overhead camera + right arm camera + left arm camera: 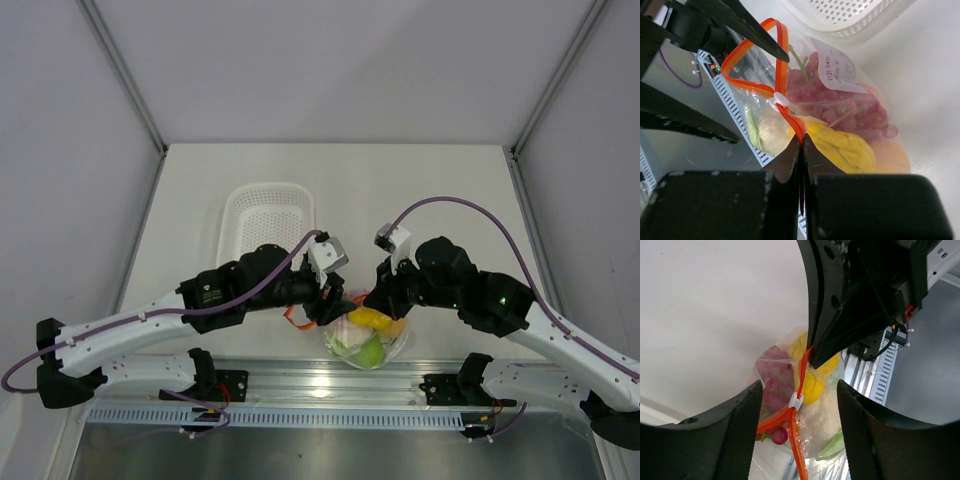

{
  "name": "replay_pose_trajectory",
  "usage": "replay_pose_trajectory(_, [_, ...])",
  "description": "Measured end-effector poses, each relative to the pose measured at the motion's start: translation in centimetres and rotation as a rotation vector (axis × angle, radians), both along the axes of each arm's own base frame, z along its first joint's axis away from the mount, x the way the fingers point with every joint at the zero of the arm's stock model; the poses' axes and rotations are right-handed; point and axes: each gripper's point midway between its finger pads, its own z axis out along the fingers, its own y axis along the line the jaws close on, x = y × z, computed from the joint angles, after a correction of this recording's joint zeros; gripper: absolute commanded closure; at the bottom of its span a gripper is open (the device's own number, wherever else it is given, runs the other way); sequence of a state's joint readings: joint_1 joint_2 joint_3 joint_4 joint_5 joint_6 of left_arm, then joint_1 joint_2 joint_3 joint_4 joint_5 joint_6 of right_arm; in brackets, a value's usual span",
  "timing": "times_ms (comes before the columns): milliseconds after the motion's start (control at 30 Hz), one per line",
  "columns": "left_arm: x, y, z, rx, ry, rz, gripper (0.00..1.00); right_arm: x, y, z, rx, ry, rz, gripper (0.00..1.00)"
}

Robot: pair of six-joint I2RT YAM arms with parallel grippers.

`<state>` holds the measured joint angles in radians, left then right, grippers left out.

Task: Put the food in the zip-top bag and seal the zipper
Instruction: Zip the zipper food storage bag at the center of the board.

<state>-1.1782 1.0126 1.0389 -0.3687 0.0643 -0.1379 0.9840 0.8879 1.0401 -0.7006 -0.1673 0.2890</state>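
Note:
The clear zip-top bag (pixel 366 338) lies at the table's near edge, filled with food: purple-red grapes (pixel 840 105), a yellow fruit (pixel 845 147), white cauliflower (pixel 771 134), a green apple (pixel 373 350) and an orange fruit (pixel 892 155). Its orange-red zipper (pixel 747 47) gapes in a loop on one side of a white slider (pixel 796 401). My right gripper (pixel 802 141) is shut on the closed end of the zipper. My left gripper (pixel 799 395) is open, its fingers (pixel 740 430) on either side of the slider without touching it.
The white perforated basket (pixel 268 215) stands behind the bag, left of centre, with nothing visible in it. A metal rail (pixel 320 385) with cable ducting runs along the table's near edge, just below the bag. Both arms meet over the bag.

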Motion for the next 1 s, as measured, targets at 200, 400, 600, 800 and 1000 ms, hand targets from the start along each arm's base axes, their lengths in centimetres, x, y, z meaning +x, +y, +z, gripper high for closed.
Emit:
replay_pose_trajectory(200, [0.2, -0.5, -1.8, 0.041, 0.014, -0.001, 0.59, -0.2, -0.1, 0.1, 0.016, 0.012, 0.002, 1.0])
replay_pose_trajectory(400, [0.1, -0.3, -3.6, 0.074, 0.026, -0.006, 0.66, -0.2, -0.2, 0.1, 0.022, 0.023, -0.002, 1.0])
replay_pose_trajectory(600, [-0.1, -0.4, -4.4, 0.083, 0.036, -0.015, 0.77, -0.1, -0.3, 0.1, 0.027, 0.03, -0.005, 1.0])
replay_pose_trajectory(800, [-0.5, -0.5, -4.5, 0.082, 0.048, -0.028, 0.99, 0.0, -0.5, -0.1, 0.029, 0.034, -0.009, 1.0])
replay_pose_trajectory(1000, [-0.5, -0.5, -4.6, 0.087, 0.048, -0.028, 0.99, 0.3, -0.6, -0.3, 0.024, 0.027, -0.007, 0.96])
